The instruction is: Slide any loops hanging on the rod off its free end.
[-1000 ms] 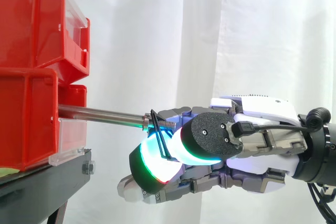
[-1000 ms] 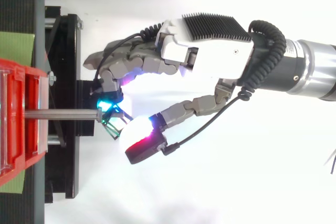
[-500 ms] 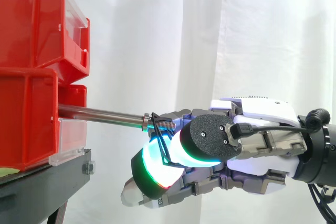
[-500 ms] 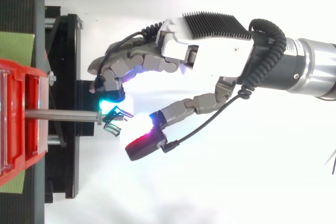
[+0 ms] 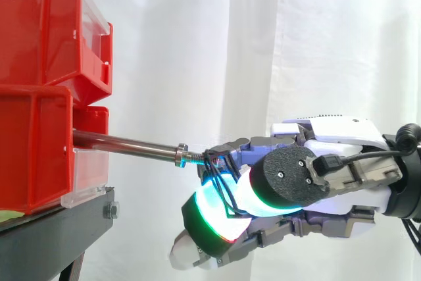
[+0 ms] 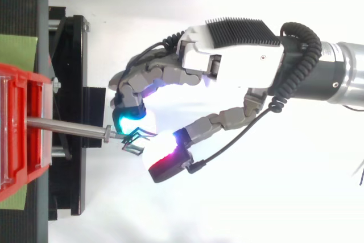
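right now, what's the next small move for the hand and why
Probably draw the hand a little outward along the rod's line, away from the red bin. Its fingers pinch the black loop right at the rod's threaded tip, and I cannot tell whether it has cleared.

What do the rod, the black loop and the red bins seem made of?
The rod looks like polished metal: grey shine, threaded tip. The loop is thin and black, perhaps plastic or coated wire; too fine to tell. The bins look like glossy moulded plastic.
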Tool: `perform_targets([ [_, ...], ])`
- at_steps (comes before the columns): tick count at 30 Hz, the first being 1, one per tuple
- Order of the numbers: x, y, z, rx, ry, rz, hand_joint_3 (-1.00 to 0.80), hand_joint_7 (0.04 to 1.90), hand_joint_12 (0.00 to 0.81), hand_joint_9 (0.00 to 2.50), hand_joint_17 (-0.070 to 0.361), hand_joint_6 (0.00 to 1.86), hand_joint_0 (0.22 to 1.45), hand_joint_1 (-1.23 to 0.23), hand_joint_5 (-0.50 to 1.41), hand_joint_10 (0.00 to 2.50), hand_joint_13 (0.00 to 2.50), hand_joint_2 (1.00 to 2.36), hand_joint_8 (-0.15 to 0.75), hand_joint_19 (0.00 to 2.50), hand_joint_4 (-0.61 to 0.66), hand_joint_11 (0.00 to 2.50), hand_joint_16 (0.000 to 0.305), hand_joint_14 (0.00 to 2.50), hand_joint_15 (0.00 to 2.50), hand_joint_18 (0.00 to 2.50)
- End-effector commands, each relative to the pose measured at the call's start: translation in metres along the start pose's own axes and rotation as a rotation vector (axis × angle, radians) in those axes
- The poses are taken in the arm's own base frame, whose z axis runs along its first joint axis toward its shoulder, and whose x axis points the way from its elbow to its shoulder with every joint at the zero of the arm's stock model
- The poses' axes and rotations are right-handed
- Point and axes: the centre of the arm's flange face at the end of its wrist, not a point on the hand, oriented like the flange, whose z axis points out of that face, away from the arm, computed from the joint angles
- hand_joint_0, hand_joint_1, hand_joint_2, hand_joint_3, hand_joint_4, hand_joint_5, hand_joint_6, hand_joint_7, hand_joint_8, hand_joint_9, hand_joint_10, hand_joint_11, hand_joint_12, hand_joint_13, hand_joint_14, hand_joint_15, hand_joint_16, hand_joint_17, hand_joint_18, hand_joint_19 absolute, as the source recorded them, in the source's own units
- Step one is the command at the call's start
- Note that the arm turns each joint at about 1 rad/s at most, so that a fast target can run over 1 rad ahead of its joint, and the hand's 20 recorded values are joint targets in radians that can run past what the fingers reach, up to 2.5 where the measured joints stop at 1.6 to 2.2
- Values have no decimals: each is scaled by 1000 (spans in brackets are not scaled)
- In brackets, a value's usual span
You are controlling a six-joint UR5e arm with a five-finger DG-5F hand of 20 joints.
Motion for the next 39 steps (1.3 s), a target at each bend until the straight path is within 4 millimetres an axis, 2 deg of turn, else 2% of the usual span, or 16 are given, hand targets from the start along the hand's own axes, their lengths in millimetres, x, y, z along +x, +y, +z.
perform_targets([
  [1, -6, 9, -3, 18, 7, 6, -328, 1168, 215, 651, 77, 855, 643, -797, -224, 3, 593, 1014, 228, 72, 108, 85, 34, 1, 0, 500],
  [6, -22, 35, -15, 62, 36, 4, -325, 1174, 215, 655, 76, 855, 635, -794, -224, 0, 593, 1014, 228, 79, 115, 88, 34, 0, 0, 499],
  [14, -38, 56, -29, 126, 64, -4, -364, 1169, 217, 655, 77, 857, 646, -797, -224, 2, 591, 1011, 231, 71, 117, 88, 34, 0, 0, 497],
  [19, -52, 77, -41, 179, 54, 14, -439, 1155, 216, 653, 78, 858, 662, -800, -225, 0, 594, 1005, 229, 71, 124, 89, 34, 0, 0, 509],
  [27, -56, 90, -50, 235, 27, 68, -490, 1146, 216, 653, 78, 858, 671, -820, -225, 3, 602, 1000, 227, 63, 118, 82, 35, 0, 0, 518],
  [39, -48, 94, -49, 233, 32, 124, -500, 1142, 213, 658, 77, 858, 674, -837, -225, 2, 603, 1000, 226, 65, 125, 77, 34, 0, 0, 531],
])
